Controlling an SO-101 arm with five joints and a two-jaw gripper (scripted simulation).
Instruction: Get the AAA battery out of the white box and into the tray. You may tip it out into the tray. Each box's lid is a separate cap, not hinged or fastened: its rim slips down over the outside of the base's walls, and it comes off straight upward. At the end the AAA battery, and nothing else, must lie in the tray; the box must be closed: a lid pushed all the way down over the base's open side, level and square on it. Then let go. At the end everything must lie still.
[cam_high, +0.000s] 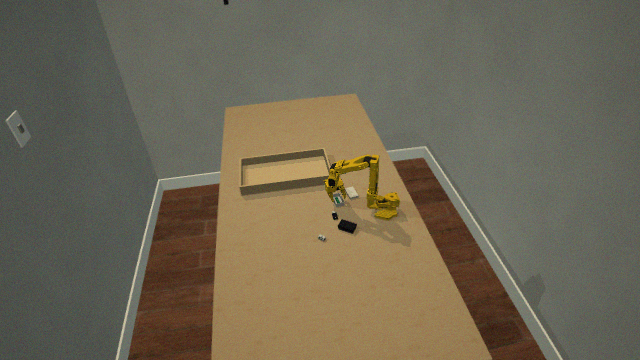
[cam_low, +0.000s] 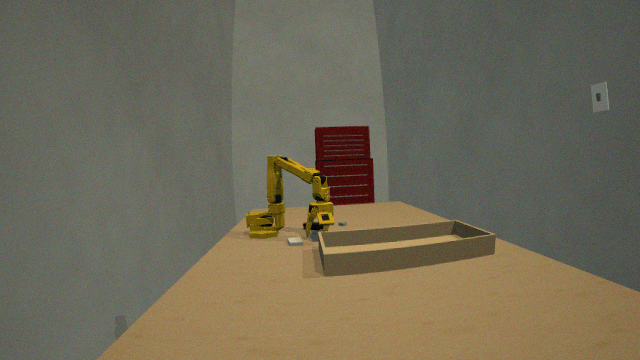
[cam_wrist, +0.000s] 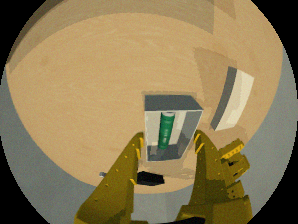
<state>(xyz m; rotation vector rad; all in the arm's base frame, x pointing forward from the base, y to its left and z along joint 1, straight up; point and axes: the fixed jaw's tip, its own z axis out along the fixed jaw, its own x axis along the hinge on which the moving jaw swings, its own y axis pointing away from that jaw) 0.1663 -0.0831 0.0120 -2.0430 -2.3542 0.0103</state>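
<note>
The white box base stands open on the table, with the green AAA battery lying inside it. My gripper is lowered over the base with one finger on each side of its near end; the fingers stand open around it and do not squeeze it. In the top view the gripper is just right of the tray's near right corner. The white lid lies flat on the table to the right of the base; it also shows in the top view and the exterior view. The tray is empty.
A black box lies nearer the camera than the gripper, with a small black item and a small pale item near it. The arm's base stands at the table's right edge. A red cabinet stands behind the table.
</note>
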